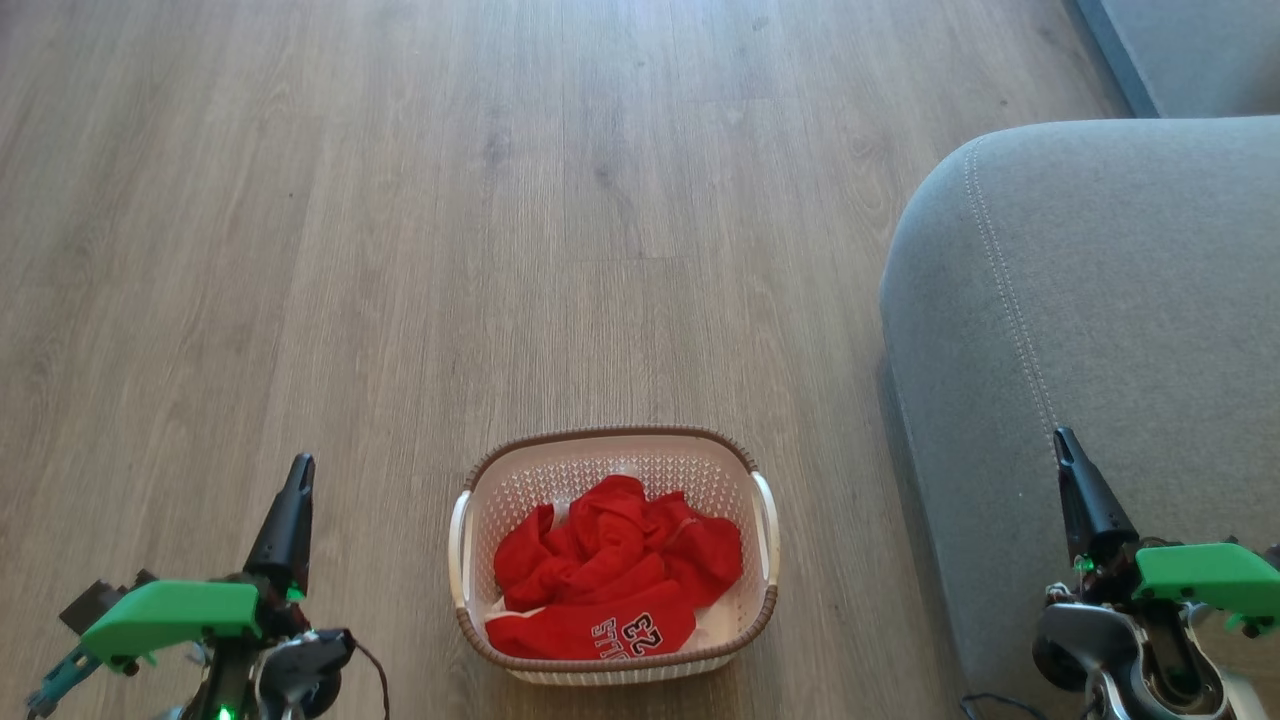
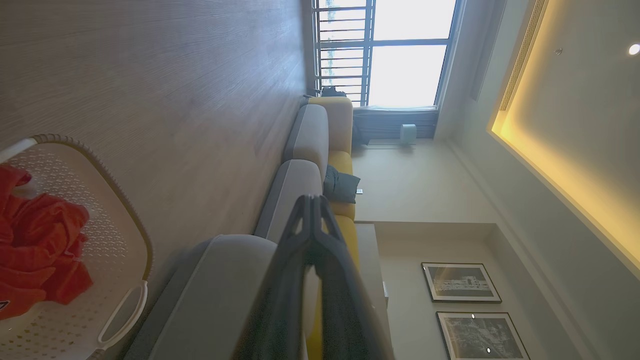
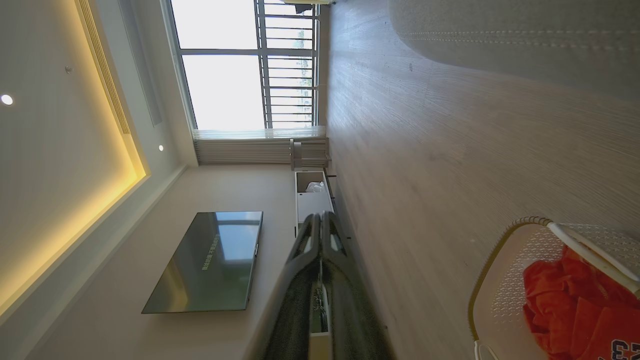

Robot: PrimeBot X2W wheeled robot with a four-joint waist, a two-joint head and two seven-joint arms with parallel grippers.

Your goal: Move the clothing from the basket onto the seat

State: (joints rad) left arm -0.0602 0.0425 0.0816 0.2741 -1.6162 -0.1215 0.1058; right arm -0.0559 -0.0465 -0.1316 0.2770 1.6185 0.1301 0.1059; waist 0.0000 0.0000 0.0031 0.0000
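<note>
Head view: shows the clothing [image 1: 610, 570], red and crumpled into one heap, inside the basket [image 1: 610, 438] at lower centre of the frame. Black-and-white "23" lettering faces up on the piece nearest the bottom edge. Shows the basket upright on the wooden floor [image 1: 400, 250]: cream, perforated, with a brown rim and a white handle on each side. Places the seat [image 1: 1100, 300], grey with a pale double line of stitching, at the right of the frame, near the basket but apart from it.

Left hand [image 1: 299, 468] at lower left: dark fingers pressed together, pointing up the frame, pinching nothing, well left of the basket with floor behind. Right hand [image 1: 1064, 440] at lower right: fingers likewise pressed together and empty, set against the grey fabric of the seat. A green housing at the base of each hand.

Left wrist view: left hand [image 2: 311, 200] rising from bottom centre, tips meeting. Basket [image 2: 120, 235] and clothing [image 2: 40, 250] at the left edge, rounded seat [image 2: 220, 290] cushion just right of them. Bright window [image 2: 400, 50] at top centre, two framed pictures [image 2: 460, 282] at lower right.

Right wrist view: right hand [image 3: 320, 217] rising from bottom centre, tips together. Basket [image 3: 505, 280] with clothing [image 3: 575, 300] in the lower right corner, seat [image 3: 500, 35] across the upper right, floor between. Dark television [image 3: 210, 260] at lower left, window at top, left of centre.
</note>
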